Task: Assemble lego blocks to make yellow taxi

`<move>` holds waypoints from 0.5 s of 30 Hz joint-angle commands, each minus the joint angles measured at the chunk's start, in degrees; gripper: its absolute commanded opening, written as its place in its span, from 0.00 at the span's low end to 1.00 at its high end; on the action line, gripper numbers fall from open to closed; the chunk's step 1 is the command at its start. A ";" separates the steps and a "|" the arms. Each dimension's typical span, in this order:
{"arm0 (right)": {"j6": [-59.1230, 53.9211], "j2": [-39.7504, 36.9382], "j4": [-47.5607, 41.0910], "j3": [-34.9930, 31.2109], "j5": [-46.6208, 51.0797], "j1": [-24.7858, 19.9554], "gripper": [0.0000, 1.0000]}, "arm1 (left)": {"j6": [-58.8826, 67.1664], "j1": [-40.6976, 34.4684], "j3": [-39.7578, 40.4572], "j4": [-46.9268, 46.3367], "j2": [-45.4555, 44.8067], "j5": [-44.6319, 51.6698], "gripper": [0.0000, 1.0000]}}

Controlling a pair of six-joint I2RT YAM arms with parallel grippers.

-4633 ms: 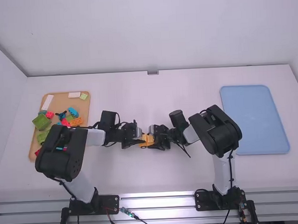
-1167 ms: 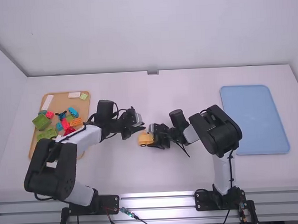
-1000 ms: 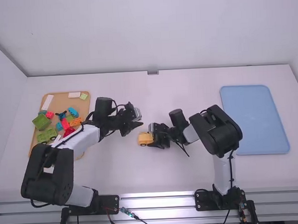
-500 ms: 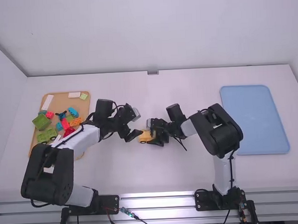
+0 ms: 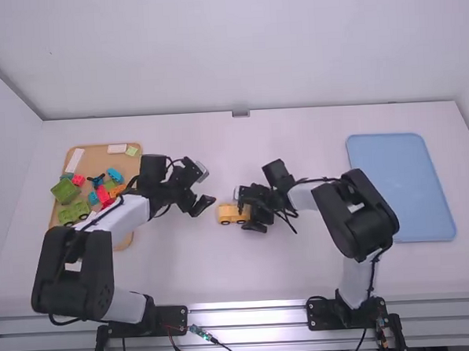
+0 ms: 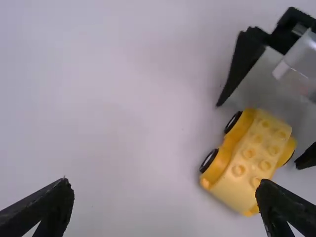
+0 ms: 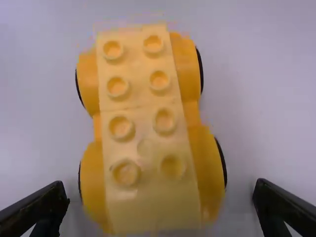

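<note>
yellow car point(image 7: 150, 133) upright | right gripper point(image 7: 160, 190) open about one end, contact hard to judge | left gripper point(image 6: 165, 183) open | should centre first, travel straight, avoid nudging

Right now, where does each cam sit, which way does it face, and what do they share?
High view: above and behind the arms, looking forward and down; both arms show, left gripper and right gripper included.
Left wrist view: on the left arm, facing the table by the yellow car; own open fingers, plus the right gripper's.
Right wrist view: on the right arm, over the car; own open fingers.
All three share the car.
</note>
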 commanded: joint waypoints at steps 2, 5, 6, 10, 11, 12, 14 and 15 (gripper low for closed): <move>1.42 -1.22 -4.79 -1.36 11.72 -0.07 0.99 | -1.33 3.43 0.70 -1.87 -0.24 3.61 0.99; 1.38 -2.22 -6.47 -1.44 13.25 -0.46 0.99 | -4.54 4.98 1.66 -3.07 -0.24 2.03 0.99; 1.40 -2.49 -6.99 -1.46 13.62 -0.66 0.99 | -5.46 5.40 2.05 -3.57 -0.24 1.38 0.99; 1.64 -3.86 -9.94 -1.46 15.37 -1.86 0.99 | -8.78 7.15 3.82 -5.89 -0.24 -1.88 0.99; 1.79 -4.41 -10.69 -1.46 15.72 -2.58 0.99 | -12.32 7.96 4.33 -6.28 -0.24 -4.02 0.99; 2.97 -5.11 -10.86 -1.46 16.00 -3.39 0.99 | -15.47 9.05 4.87 -6.76 -0.24 -5.86 0.99; 4.15 -5.94 -10.84 -1.46 15.76 -4.35 0.99 | -17.50 10.84 5.46 -7.31 -0.24 -7.04 0.99; 4.42 -6.25 -10.86 -1.46 15.67 -4.76 0.99 | -18.25 11.63 5.66 -7.51 -0.24 -7.32 0.99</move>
